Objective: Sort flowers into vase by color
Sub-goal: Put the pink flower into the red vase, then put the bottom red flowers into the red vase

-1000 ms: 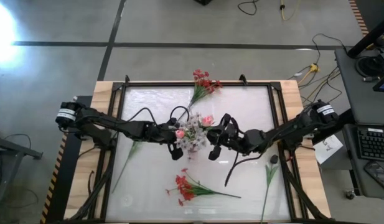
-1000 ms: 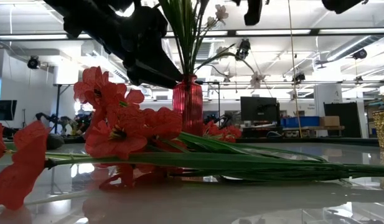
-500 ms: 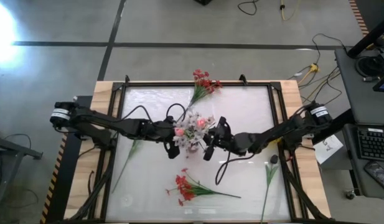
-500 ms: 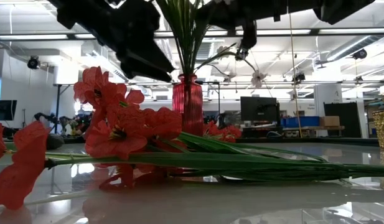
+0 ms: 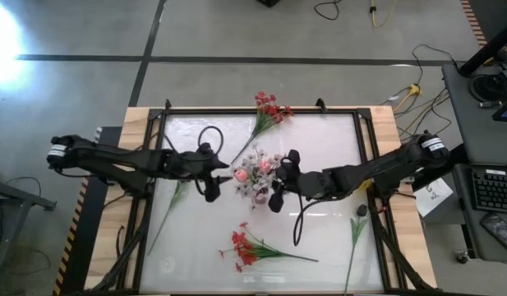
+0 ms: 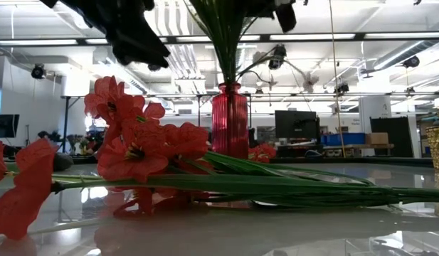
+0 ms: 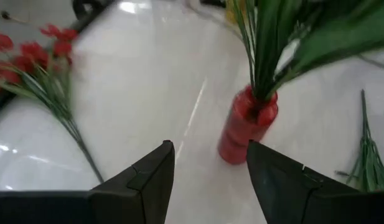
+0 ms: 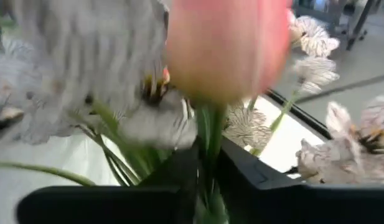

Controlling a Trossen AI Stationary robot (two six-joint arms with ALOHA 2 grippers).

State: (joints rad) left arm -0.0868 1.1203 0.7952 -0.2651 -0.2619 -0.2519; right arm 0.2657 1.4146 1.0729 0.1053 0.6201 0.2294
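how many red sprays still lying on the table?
2. One red spray lies at the table's far edge, one near the front edge. None visible in the vase, though its bouquet could hide one.

The red vase [image 5: 255, 191] stands at the middle of the worktop [image 5: 319, 140], its bouquet [image 5: 255, 167] spreading wide above it. The right claw [image 5: 278, 182] crowds the vase's right side; the left claw [image 5: 212, 173] sits just off its left, with a gap between. Red sprays lie across the front edge [image 5: 246, 247] and the back edge [image 5: 268, 113]. A green stalk [image 5: 354, 238] lies near the front right corner. Both back corners are open.
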